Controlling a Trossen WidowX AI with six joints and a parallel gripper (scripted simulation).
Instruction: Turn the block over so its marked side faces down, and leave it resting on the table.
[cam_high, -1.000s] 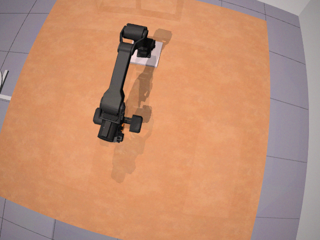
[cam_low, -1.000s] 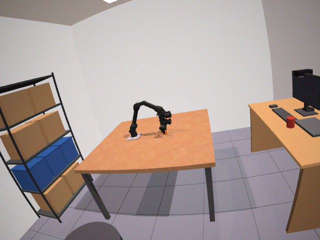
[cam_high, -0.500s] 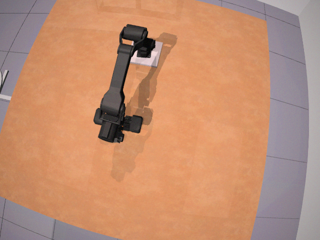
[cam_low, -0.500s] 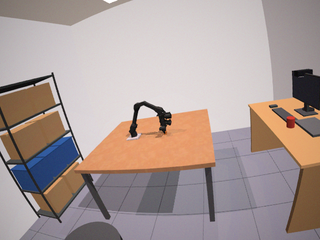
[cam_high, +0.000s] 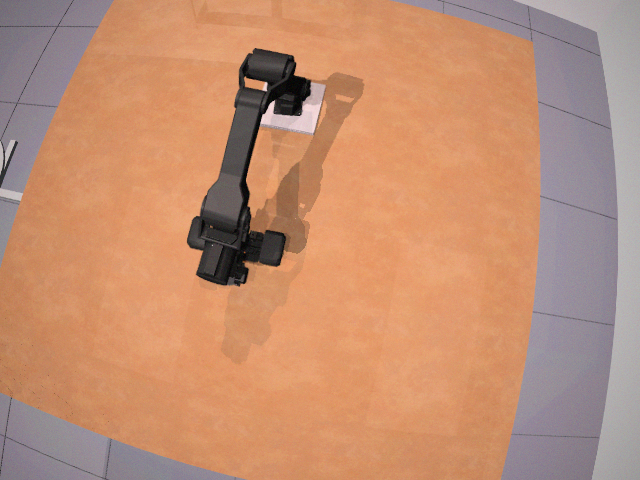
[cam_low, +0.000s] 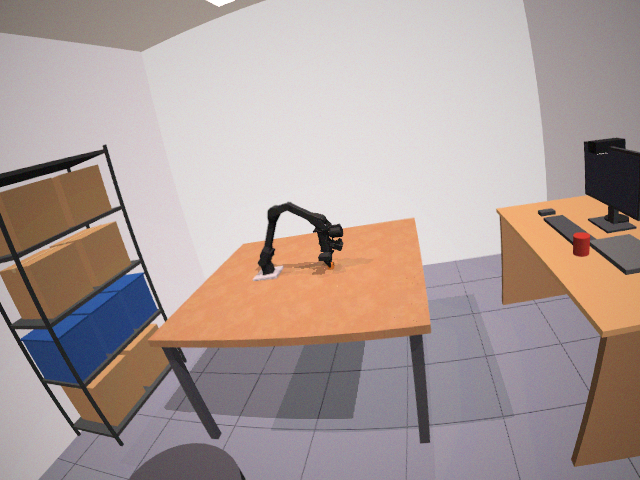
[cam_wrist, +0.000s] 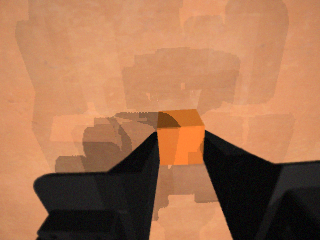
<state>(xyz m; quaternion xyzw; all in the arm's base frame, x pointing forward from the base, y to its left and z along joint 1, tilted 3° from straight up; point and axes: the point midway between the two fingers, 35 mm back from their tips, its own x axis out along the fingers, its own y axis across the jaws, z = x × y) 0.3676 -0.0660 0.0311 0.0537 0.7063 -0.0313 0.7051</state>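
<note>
An orange block (cam_wrist: 179, 145) (cam_low: 332, 265) is between the two black fingertips in the wrist view, with a finger against its left and right sides. My gripper (cam_wrist: 178, 135) is shut on it, low at the table (cam_low: 294, 310). Two faces of the block show in the wrist view, both plain orange, partly in shadow. I see no marking on them, and I cannot tell which side is the marked one. In the top view the arm hides the block. Whether it touches the table is too small to tell.
The arm's base stands on a white plate (cam_high: 289, 126) (cam_low: 260, 279) on the same table. A shelf rack with boxes stands at the left in the exterior view. A desk (cam_low: 537, 248) with a red cup (cam_low: 581, 244) and a monitor stands at the right.
</note>
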